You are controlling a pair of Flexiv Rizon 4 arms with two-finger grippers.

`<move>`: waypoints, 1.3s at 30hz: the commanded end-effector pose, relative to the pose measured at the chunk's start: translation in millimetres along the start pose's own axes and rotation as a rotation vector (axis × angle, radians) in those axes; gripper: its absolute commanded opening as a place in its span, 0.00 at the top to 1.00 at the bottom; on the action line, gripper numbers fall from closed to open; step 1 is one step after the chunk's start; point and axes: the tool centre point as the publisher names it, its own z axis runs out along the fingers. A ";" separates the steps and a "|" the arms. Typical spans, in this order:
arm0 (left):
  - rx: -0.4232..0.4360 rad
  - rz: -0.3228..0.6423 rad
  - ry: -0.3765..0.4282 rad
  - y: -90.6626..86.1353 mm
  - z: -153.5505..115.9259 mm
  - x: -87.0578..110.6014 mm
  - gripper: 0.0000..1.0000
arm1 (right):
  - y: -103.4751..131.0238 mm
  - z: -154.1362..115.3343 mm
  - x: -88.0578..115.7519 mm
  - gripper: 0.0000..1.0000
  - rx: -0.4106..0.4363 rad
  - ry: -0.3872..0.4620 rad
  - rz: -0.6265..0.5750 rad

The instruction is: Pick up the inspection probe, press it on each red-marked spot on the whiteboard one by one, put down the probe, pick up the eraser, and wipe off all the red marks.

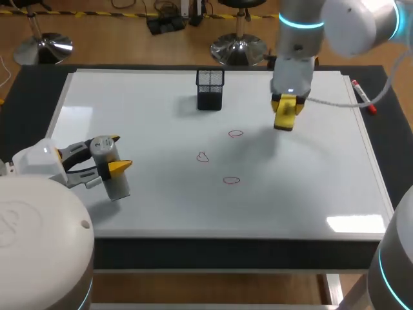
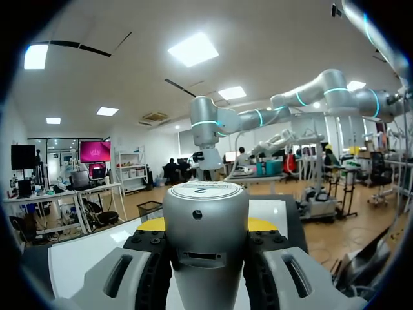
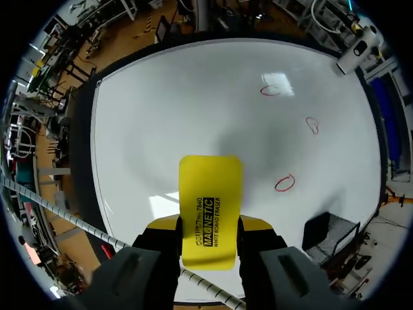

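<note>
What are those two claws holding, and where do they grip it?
Left claw: the silver probe, by the sides of its body. Right claw: the yellow eraser, by its two long edges.

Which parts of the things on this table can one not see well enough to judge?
- Tip of the probe: in the left wrist view the probe's own body hides it.
- Wiping side of the eraser: the right wrist view shows only its printed face.
- Inside of the mesh holder: in the head view it is too dark and too small to tell.
</note>
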 end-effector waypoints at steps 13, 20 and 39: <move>0.001 0.001 -0.002 -0.3 0.6 0.0 1.00 | 97.8 7.5 -88.5 1.00 0.077 0.019 -0.197; 0.001 0.001 -0.002 -0.3 0.6 0.0 1.00 | 116.3 30.5 -126.9 1.00 0.038 0.006 -0.245; 0.001 0.001 -0.002 -0.3 0.6 0.0 1.00 | 119.1 61.0 -213.2 1.00 -0.037 0.003 -0.306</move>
